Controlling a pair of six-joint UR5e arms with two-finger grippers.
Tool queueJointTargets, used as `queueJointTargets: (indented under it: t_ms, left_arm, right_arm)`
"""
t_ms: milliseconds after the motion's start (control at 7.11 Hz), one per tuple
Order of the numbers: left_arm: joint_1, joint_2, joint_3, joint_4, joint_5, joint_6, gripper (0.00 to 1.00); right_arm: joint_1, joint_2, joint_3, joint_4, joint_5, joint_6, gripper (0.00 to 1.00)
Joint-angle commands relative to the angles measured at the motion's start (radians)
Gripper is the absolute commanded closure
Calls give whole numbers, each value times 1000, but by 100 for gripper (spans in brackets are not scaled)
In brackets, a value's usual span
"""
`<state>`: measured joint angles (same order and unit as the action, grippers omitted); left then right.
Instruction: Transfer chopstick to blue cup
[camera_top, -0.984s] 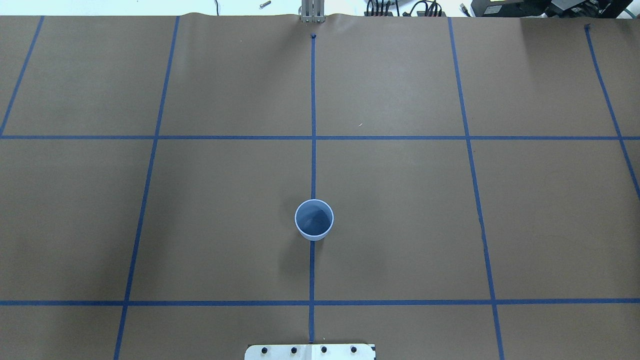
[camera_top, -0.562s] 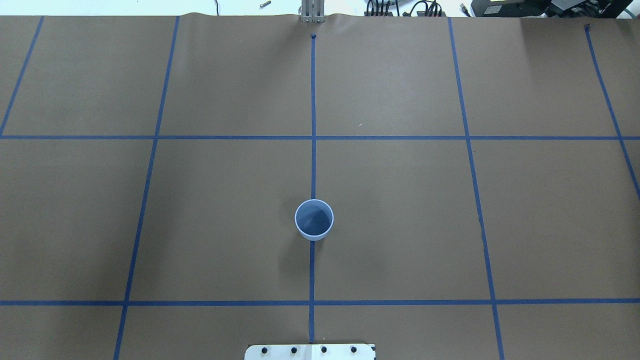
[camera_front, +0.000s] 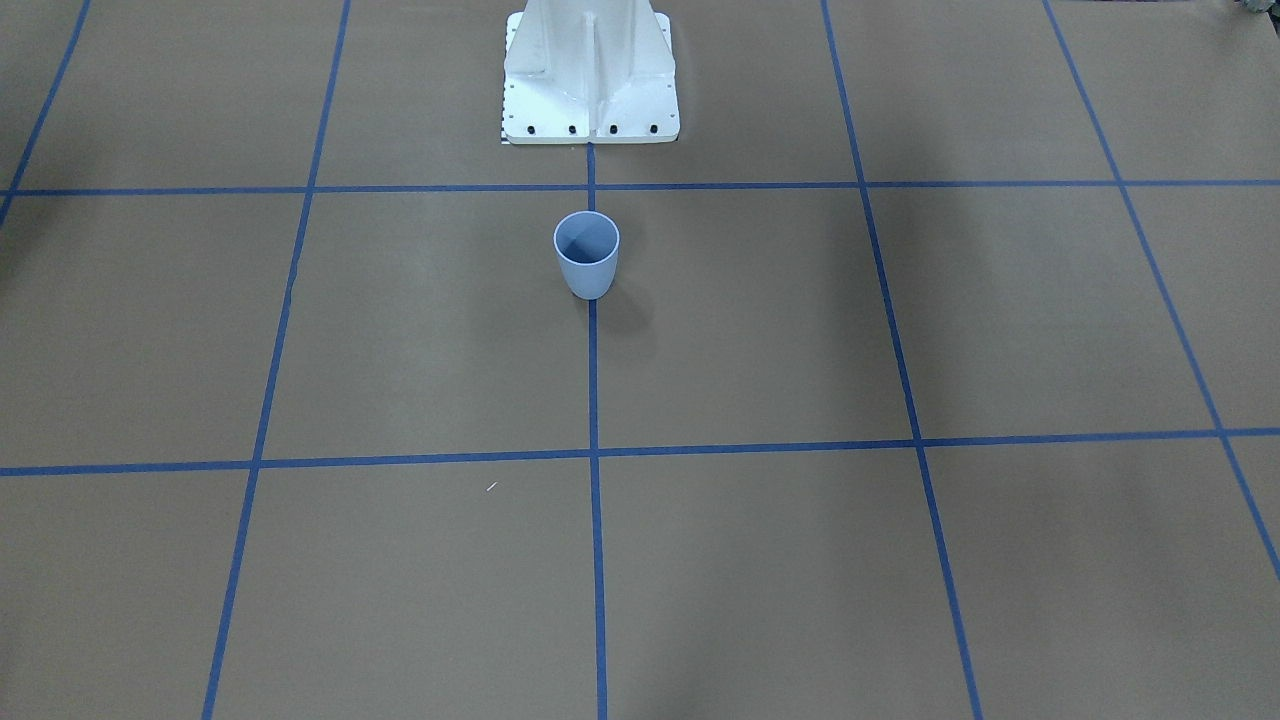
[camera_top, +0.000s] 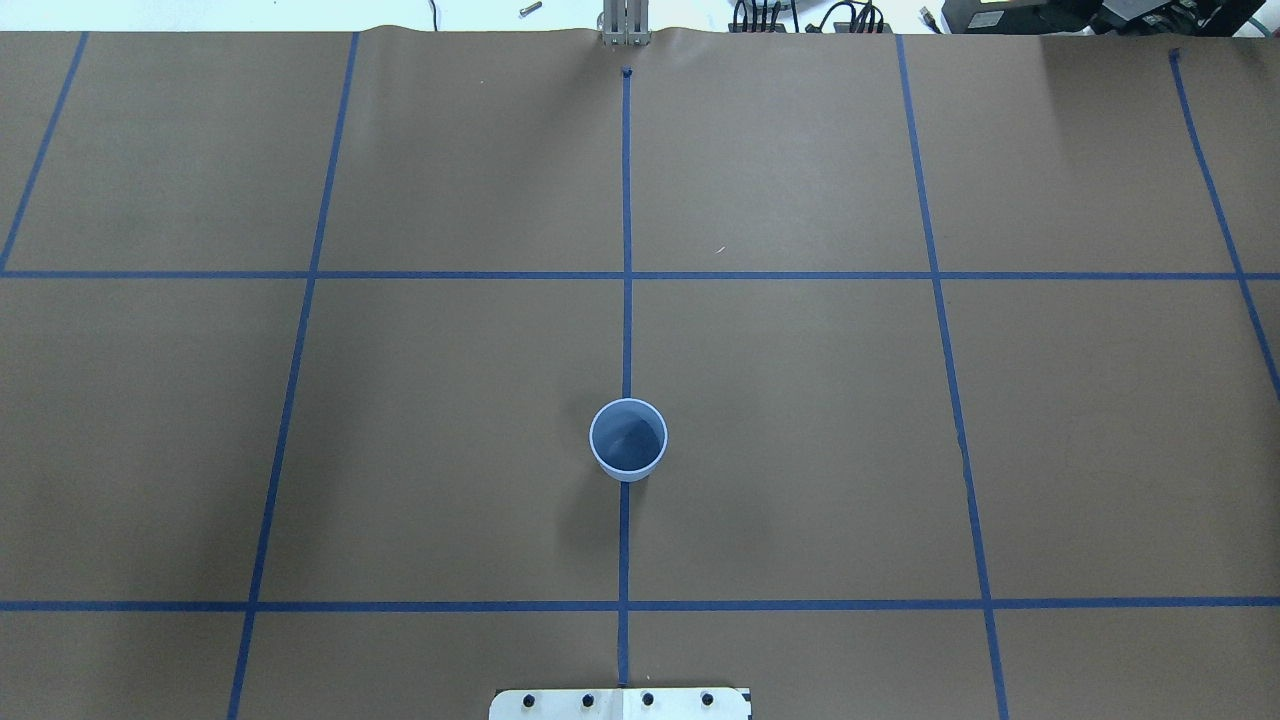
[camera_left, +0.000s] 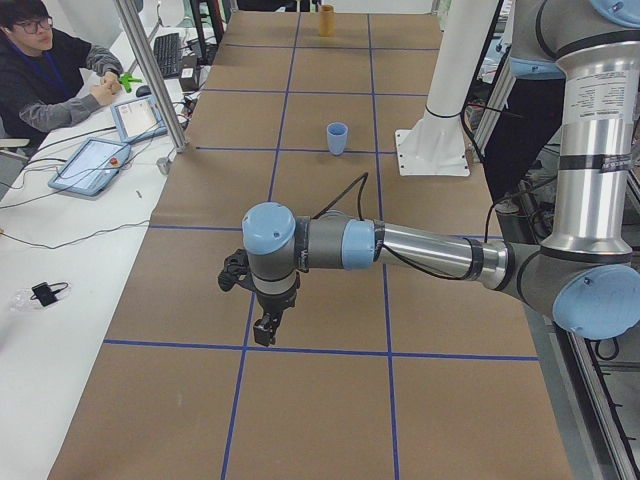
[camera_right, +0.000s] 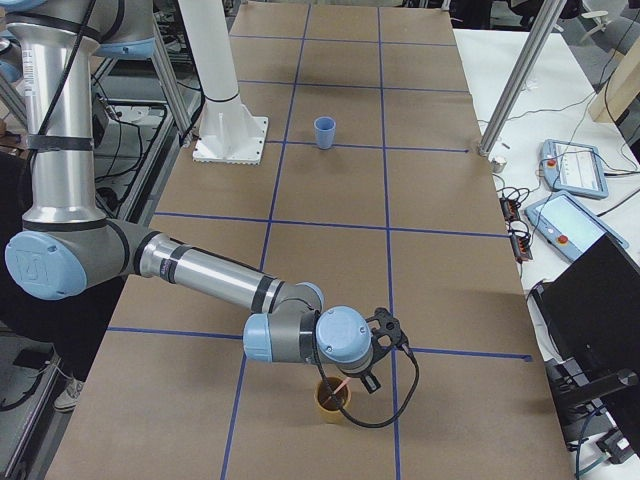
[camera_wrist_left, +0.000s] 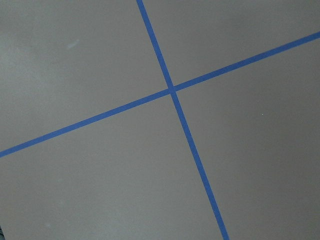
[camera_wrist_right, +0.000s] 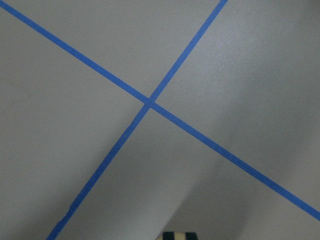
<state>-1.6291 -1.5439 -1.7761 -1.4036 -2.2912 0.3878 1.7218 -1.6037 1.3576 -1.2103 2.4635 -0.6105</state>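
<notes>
The blue cup stands upright and empty on the centre tape line near the robot base; it also shows in the front view and both side views. A thin pale-pink chopstick leans in a brown cup at the table's right end. My right gripper hangs just over that cup; I cannot tell if it is open or shut. My left gripper hangs over bare paper at the left end, far from the blue cup; I cannot tell its state.
The white robot pedestal stands just behind the blue cup. Blue tape lines grid the brown paper. An operator sits by tablets beside a metal post. The same post and tablets show in the right view.
</notes>
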Motion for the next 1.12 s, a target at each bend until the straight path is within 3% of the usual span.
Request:
queueJointTargets:
  t_ms: [0,984]
  left_arm:
    - [0,-1,0,0,-1,-1,1]
    - [0,1,3,0,-1,0,1]
  right_arm:
    - [1,-1,2,0,2,0,100]
    - [18,-12,47,0,8,-6,100]
